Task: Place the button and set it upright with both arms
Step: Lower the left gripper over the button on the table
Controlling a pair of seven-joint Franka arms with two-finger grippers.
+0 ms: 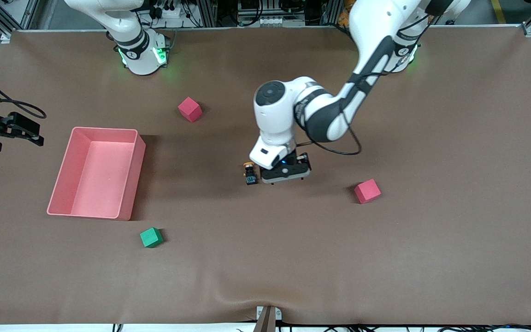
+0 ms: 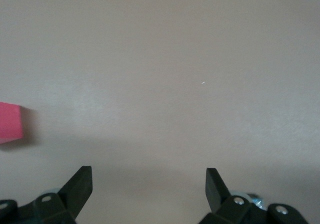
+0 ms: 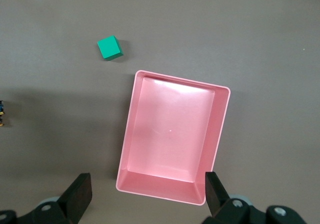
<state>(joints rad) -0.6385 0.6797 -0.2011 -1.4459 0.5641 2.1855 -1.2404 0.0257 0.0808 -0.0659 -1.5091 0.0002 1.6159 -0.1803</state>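
Front view: left gripper [image 1: 285, 174] beside button [image 1: 250, 174] — fingers wide open, empty; right gripper [image 3: 145, 194] likewise.

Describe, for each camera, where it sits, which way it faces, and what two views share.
Front: high across the table, facing both bases; left gripper, open, beside the button.
Left wrist: looks down at table, own fingertips, a red cube.
Right wrist: open right gripper above the pink bin; shares bin, green cube with front.

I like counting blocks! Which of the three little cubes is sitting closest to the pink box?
The green cube. It sits just off the pink box's corner nearest the front camera. Both red cubes lie farther from the box.
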